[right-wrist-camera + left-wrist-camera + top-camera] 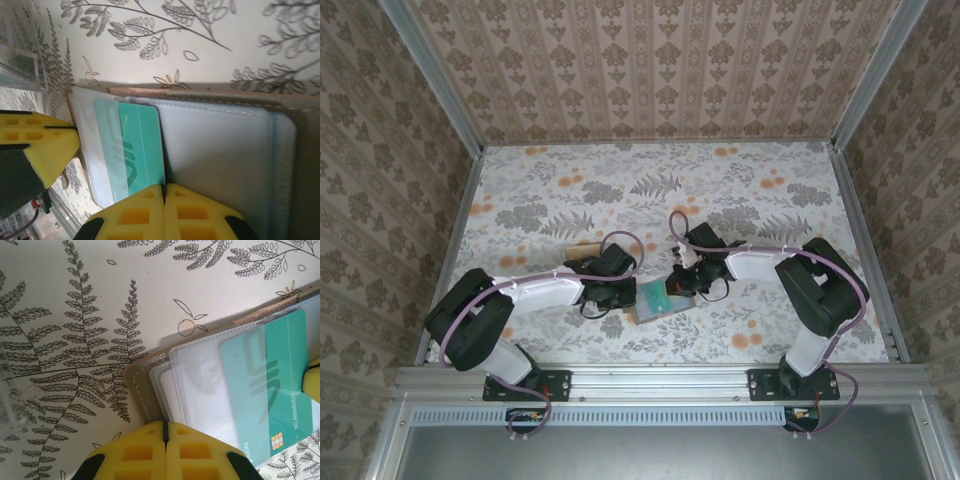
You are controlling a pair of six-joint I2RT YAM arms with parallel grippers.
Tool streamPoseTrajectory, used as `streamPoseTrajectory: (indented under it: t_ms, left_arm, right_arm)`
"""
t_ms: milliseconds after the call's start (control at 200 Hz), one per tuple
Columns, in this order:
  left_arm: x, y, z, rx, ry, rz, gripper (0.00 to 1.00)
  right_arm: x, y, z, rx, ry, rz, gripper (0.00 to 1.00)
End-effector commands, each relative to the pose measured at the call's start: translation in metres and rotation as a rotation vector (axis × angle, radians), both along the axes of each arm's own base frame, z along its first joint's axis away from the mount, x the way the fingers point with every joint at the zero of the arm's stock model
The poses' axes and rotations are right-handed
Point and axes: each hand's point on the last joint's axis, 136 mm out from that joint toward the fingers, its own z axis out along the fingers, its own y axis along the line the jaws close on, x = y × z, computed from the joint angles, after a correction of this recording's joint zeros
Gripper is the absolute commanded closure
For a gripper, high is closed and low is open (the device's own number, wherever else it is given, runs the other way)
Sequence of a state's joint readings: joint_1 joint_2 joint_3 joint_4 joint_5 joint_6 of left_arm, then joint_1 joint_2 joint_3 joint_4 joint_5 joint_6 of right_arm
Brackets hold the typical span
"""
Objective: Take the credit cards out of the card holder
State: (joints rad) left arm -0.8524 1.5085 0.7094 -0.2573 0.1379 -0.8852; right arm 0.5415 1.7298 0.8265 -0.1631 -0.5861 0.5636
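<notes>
The card holder (658, 310) lies open on the table between both arms, blue-grey lining (220, 150) up and grey-brown outer edge (142, 390) showing. A teal credit card (265, 385) sticks partway out of a clear pocket, its free half bare (145, 145). My left gripper (165, 427) is shut on the holder's pocket edge. My right gripper (164, 190) is shut on the teal card's protruding end, opposite the left gripper (70, 131). In the top view the left gripper (620, 290) and right gripper (678, 282) flank the holder.
A clear plastic tray (20, 65) stands just beside the holder, close to the left gripper. A small tan flat piece (584, 248) lies behind the left arm. Patterned walls and a metal frame (860, 250) enclose the table; its far half is open floral surface (650, 180).
</notes>
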Motion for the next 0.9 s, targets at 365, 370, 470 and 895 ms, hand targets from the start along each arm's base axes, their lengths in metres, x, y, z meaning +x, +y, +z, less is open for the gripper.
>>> streamPoseTrajectory:
  t_ms: [365, 370, 470, 895]
  left_arm:
    - [-0.012, 0.01, -0.015, 0.064, 0.044, -0.023, 1.0]
    - [-0.012, 0.009, -0.015, 0.064, 0.044, -0.024, 1.0]
    - [-0.01, 0.008, -0.013, 0.06, 0.038, -0.027, 1.0]
    - [0.02, 0.0, 0.058, 0.005, -0.118, 0.012, 0.93]
  right_arm:
    - [0.0, -0.038, 0.007, -0.038, 0.014, -0.028, 1.0]
    - [0.001, -0.038, 0.007, -0.038, 0.013, -0.028, 1.0]
    - [0.003, -0.043, 0.013, -0.031, 0.002, -0.04, 1.0]
    - [0.024, -0.037, 0.078, 0.001, -0.166, -0.013, 1.0]
